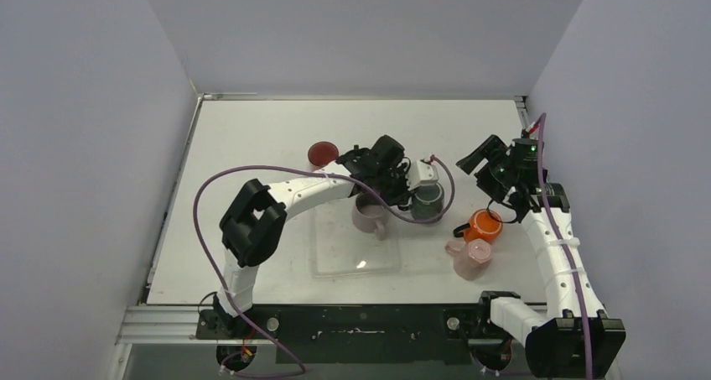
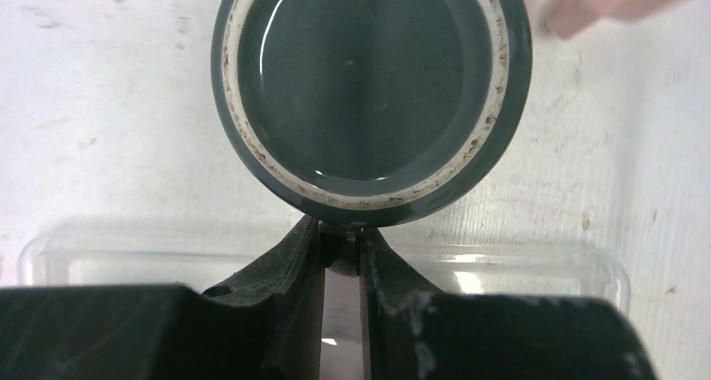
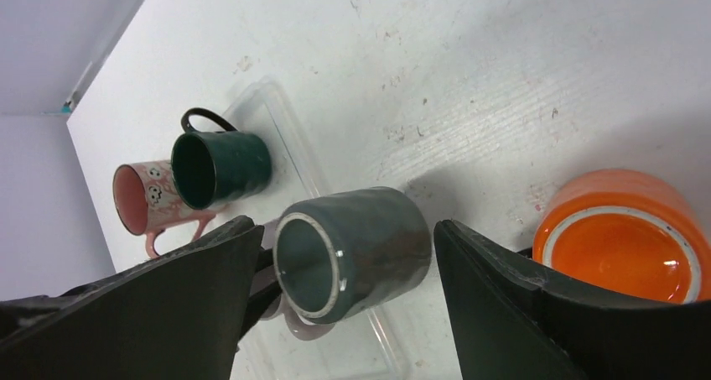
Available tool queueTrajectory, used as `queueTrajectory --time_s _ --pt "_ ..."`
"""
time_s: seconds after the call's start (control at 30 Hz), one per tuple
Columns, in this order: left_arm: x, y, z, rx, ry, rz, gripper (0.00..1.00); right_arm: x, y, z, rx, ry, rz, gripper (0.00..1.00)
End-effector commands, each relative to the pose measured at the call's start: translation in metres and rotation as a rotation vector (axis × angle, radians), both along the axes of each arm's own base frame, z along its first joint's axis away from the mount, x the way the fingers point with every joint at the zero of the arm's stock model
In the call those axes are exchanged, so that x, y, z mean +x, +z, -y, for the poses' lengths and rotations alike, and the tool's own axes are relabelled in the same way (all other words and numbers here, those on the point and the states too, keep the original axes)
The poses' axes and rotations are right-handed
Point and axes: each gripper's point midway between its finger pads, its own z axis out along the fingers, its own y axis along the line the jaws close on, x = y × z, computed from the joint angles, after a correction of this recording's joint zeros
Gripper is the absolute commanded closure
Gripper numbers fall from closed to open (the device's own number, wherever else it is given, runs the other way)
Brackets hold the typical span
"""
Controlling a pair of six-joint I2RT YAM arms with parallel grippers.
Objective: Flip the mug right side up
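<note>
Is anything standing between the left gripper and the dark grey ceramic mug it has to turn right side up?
Nothing visible. The left gripper is shut at the near edge of the dark grey ceramic mug, apparently on its handle.

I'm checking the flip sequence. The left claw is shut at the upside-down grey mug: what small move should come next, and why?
Probably rolling the wrist to turn the grey mug, which is already off the table. The left claw is shut on what looks like its handle, and the base ring faces up, so the mug still has to be turned over.
</note>
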Motion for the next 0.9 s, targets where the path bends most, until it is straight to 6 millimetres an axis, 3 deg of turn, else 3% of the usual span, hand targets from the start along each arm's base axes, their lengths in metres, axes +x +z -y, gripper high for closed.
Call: queueTrajectory --time_s 0.0,0.17,0.37,0.63,0.77,0.87 --pt "0.025 0.105 0.02 -0.319 0.112 0.077 1.0 0.015 0.031 0.003 0.023 -0.012 0.091 0.22" --pt "0.037 0.126 0.011 -0.375 0.206 0.052 1.0 0.023 0.056 -0.001 0.073 -0.002 0.146 0.17" --pt "0.052 0.173 -0.01 -0.544 0.284 -0.03 1.0 0.028 0.111 -0.039 0.162 0.238 0.303 0.07" --pt "0.078 0.234 -0.053 -0.687 0.441 -0.067 1.0 0.031 0.142 -0.054 0.176 0.342 0.445 0.0" --pt "0.081 0.263 -0.073 -0.746 0.502 -0.06 1.0 0.02 0.161 -0.082 0.242 0.465 0.586 0.0" --pt "0.081 0.282 -0.085 -0.793 0.55 -0.076 1.0 0.001 0.181 -0.116 0.329 0.583 0.747 0.0"
